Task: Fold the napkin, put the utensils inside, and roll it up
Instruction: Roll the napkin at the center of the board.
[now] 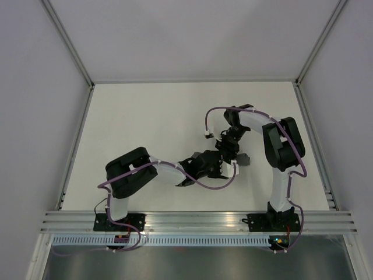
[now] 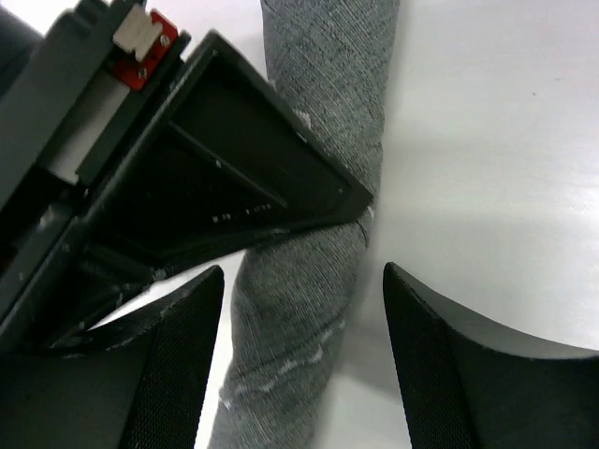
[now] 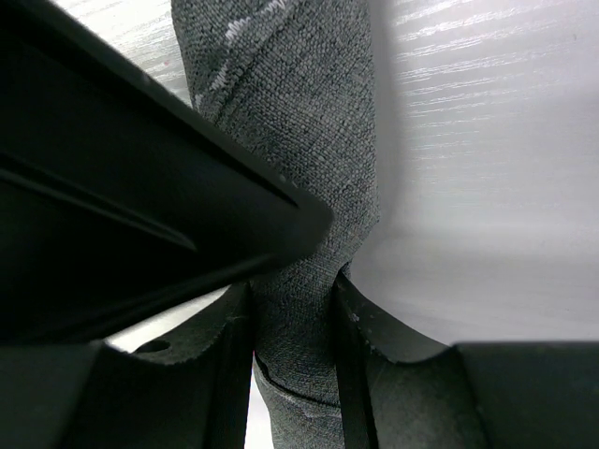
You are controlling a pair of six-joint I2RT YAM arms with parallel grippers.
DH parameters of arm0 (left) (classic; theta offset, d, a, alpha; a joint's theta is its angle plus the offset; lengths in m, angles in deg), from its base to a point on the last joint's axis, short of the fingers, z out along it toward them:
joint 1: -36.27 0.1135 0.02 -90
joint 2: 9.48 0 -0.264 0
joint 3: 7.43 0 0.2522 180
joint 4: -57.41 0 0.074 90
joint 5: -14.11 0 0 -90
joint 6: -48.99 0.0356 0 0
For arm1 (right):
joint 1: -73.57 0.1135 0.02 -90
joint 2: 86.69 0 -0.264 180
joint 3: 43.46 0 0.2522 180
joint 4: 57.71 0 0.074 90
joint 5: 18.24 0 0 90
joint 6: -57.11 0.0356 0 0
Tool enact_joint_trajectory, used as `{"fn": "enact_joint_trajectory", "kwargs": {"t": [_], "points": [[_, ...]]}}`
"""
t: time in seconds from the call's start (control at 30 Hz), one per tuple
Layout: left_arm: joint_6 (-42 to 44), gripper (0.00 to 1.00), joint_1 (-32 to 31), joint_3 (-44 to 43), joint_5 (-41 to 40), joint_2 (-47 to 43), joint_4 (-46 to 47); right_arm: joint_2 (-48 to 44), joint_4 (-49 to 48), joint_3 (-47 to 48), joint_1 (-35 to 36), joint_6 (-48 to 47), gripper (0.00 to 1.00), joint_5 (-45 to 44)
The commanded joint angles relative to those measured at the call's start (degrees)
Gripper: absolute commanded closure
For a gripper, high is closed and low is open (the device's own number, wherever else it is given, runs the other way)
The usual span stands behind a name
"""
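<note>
Grey woven cloth, the napkin, lies rolled into a tight narrow tube on the white bench. In the top view both arms reach in to the middle of the bench, a little right of centre, and their wrists cover nearly all of the roll; only a bit of it shows behind the left tool, and a short grey end just right of the right tool, with the left tool close beside it on the near left.

In the left wrist view, the left tool is spread. Its two black fingers straddle the roll, one on each side; the left one stands just beside the cloth and the right one stands clear of it, with bare bench between. Pale stitching crosses the roll near the bottom of that view. The black body of the right tool slants in from the upper left and meets the roll further along.

In the right wrist view, the right tool pinches the napkin. Both fingers press against the sides of the tube, and the cloth narrows and creases where they bite. A large black part, out of focus, fills the upper left of that view and overlaps the roll's left edge. What is wrapped inside the roll cannot be seen.
</note>
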Motion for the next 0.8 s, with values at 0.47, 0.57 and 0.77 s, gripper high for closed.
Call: {"fn": "enact_joint_trajectory", "kwargs": {"t": [0.47, 0.57, 0.77], "points": [[2.3, 0.56, -0.2, -8.9, 3.5, 5.1, -16.7, 4.5, -2.8, 4.6, -1.0, 0.8, 0.52, -1.2], [0.5, 0.63, -0.1, -9.9, 4.1, 5.6, -18.8, 3.1, -4.0, 5.5, -1.5, 3.7, 0.44, -0.3], [-3.9, 0.67, -0.1, -11.1, 4.7, 6.3, -20.7, 0.9, -6.4, 9.5, -2.8, 11.1, 0.31, 1.1]]}}
